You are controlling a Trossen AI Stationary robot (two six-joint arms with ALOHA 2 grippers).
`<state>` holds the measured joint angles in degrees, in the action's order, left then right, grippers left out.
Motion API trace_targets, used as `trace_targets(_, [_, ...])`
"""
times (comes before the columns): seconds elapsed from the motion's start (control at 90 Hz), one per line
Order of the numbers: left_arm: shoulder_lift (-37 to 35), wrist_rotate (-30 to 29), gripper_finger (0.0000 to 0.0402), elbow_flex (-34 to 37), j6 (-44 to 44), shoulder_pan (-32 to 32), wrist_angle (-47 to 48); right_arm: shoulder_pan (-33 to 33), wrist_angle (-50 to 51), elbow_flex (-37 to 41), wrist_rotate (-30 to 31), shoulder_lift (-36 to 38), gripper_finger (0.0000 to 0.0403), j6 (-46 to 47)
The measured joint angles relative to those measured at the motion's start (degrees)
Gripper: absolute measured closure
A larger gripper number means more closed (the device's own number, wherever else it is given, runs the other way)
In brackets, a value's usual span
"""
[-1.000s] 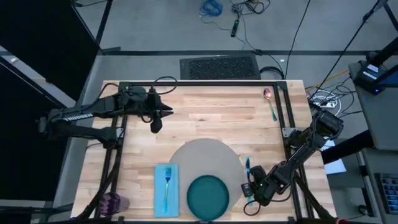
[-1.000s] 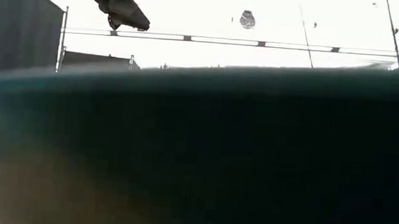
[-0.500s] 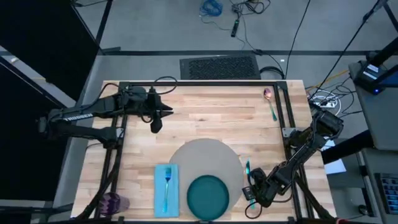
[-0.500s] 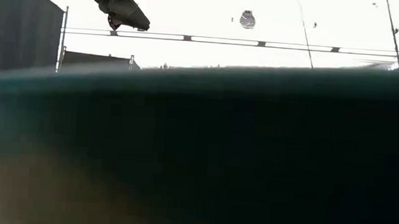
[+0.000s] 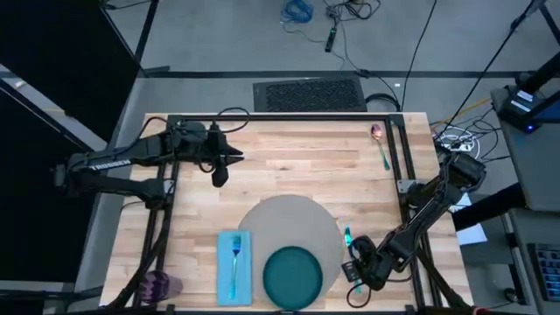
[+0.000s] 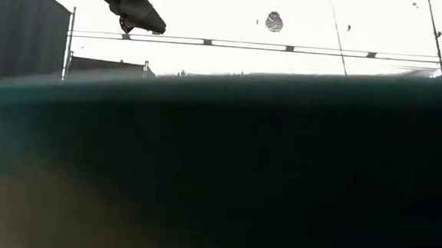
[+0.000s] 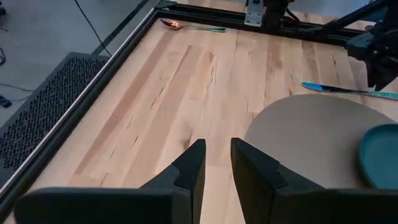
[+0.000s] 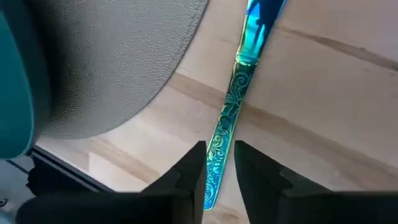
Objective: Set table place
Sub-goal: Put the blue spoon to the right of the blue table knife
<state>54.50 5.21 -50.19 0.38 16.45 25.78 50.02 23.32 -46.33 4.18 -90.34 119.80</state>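
My right gripper [image 8: 216, 163] sits low by the table's [image 5: 289, 166] near right corner, its fingers pinched around the ornate handle of the knife [image 8: 231, 127], which lies on the wood just beside the right edge of the grey mat [image 5: 289, 223]. I judge this the knife-placing step: next I would loosen the grip and lift away. The teal plate [image 5: 292, 276] sits on the mat's near edge, the fork [image 5: 234, 255] on the blue napkin [image 5: 226, 278] to its left, the purple cup [image 5: 160, 285] at the near left corner, the spoon [image 5: 380, 144] at the far right corner. My left gripper [image 7: 216, 167] hovers near the left edge, fingers nearly together, holding nothing.
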Motion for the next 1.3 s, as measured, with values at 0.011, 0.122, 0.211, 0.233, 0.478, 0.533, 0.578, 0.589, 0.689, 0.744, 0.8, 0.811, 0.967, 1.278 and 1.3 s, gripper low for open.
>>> trace_targets(0.011, [0.0, 0.0, 0.0341, 0.0, 0.0, 0.0, 0.0, 0.0, 0.1, 0.0, 0.0, 0.1, 0.0322, -0.2])
trace_targets(0.122, [0.0, 0.0, 0.0341, 0.0, 0.0, 0.0, 0.0, -0.7, 3.0, 0.0, 2.1, 1.3, 0.0312, -3.7])
trace_targets(0.211, [0.0, 0.3, 0.0341, 0.0, 0.0, 0.0, 0.0, -1.8, 7.0, 0.0, 6.8, 3.5, 0.0310, -6.9])
trace_targets(0.233, [0.0, 0.5, 0.0341, 0.0, 0.0, 0.0, 0.0, -2.2, 7.8, 0.0, 7.8, 4.3, 0.0310, -8.1])
trace_targets(0.478, [0.0, 1.0, 0.0341, 0.0, 0.0, 0.0, -0.2, -11.8, 26.1, -0.1, 23.0, 18.8, 0.0309, -26.5])
trace_targets(0.533, [0.0, 1.0, 0.0340, 0.0, -0.1, 0.0, -0.7, -16.6, 29.8, -0.1, 24.6, 22.4, 0.0309, -32.6])
trace_targets(0.578, [0.0, 1.0, 0.0340, 0.0, -0.1, 0.0, -1.1, -21.3, 33.0, -0.2, 23.8, 25.1, 0.0309, -37.9])
trace_targets(0.589, [0.0, 1.0, 0.0340, 0.0, -0.2, 0.0, -1.2, -22.6, 33.8, -0.2, 23.5, 25.8, 0.0309, -39.0])
trace_targets(0.689, [0.0, 1.0, 0.0340, 0.0, -1.6, 0.0, -2.6, -35.9, 41.6, -0.2, 22.4, 31.6, 0.0309, -48.2])
trace_targets(0.744, [0.0, 1.0, 0.0340, 0.0, -2.2, -0.1, -3.9, -44.6, 44.2, -0.2, 21.3, 34.4, 0.0309, -54.0])
trace_targets(0.8, [0.0, 1.0, 0.0340, 0.0, -3.0, -0.4, -5.5, -53.5, 45.0, -0.2, 18.2, 36.6, 0.0309, -60.8])
trace_targets(0.811, [0.0, 1.0, 0.0340, 0.0, -3.0, -0.4, -5.9, -55.3, 44.9, -0.2, 17.5, 36.9, 0.0309, -62.1])
trace_targets(0.967, [0.6, 1.0, 0.0340, 0.0, -3.1, -2.3, -11.9, -76.8, 37.6, -0.2, 8.1, 37.3, 0.0309, -81.0])
trace_targets(1.278, [4.9, 0.9, 0.0340, 0.0, 1.8, -10.1, -17.8, -103.7, 33.3, -0.1, 0.3, 21.1, 0.0309, -103.5])
trace_targets(1.3, [5.2, 0.9, 0.0340, 0.0, 2.3, -10.5, -17.9, -104.6, 33.4, -0.1, 0.2, 20.1, 0.0309, -104.5])
